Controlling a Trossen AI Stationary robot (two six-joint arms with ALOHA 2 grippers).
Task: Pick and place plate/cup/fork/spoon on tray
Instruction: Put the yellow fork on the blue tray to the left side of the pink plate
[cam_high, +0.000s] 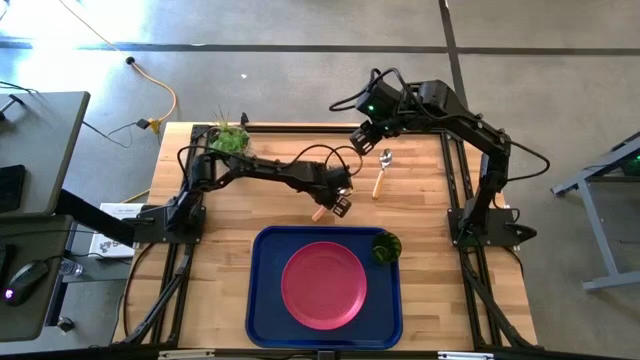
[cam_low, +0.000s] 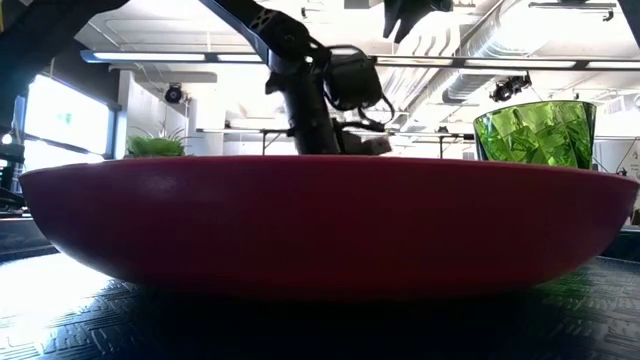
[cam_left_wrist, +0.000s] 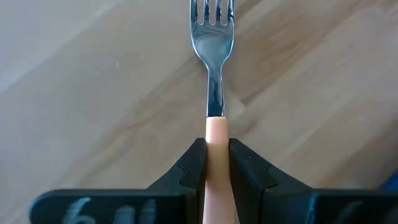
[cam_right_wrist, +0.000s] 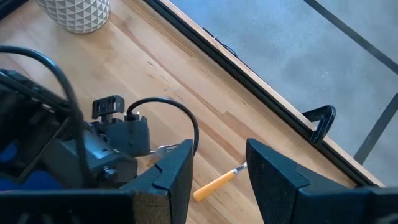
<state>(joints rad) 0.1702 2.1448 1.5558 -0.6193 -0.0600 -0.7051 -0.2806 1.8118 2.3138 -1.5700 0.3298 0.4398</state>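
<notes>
The fork (cam_left_wrist: 211, 43), with silver tines and an orange handle, is in my left gripper (cam_high: 340, 205), which is shut on it over the bare wood just beyond the tray's far edge. The spoon (cam_high: 382, 172) lies flat on the wood at the far right. My right gripper (cam_high: 365, 137) hovers open above it, and the spoon's handle (cam_right_wrist: 214, 183) shows between its fingers. The pink-red plate (cam_high: 323, 284) rests in the dark blue tray (cam_high: 262, 300). The green cup (cam_high: 386, 247) stands in the tray's far right corner. My left gripper pinches the fork's orange handle (cam_left_wrist: 216, 127) between its two fingers, close to where the metal neck begins. The tines point away from the gripper, and the handle's free end (cam_high: 318, 213) sticks out behind it. Whether the fork is clear of the wood I cannot tell.
A succulent in a pale pot (cam_high: 230, 138) stands at the table's far left corner. Bare wood lies between the tray and the far edge. The low view is filled by the plate's rim (cam_low: 320, 220), with the cup (cam_low: 535, 135) behind it.
</notes>
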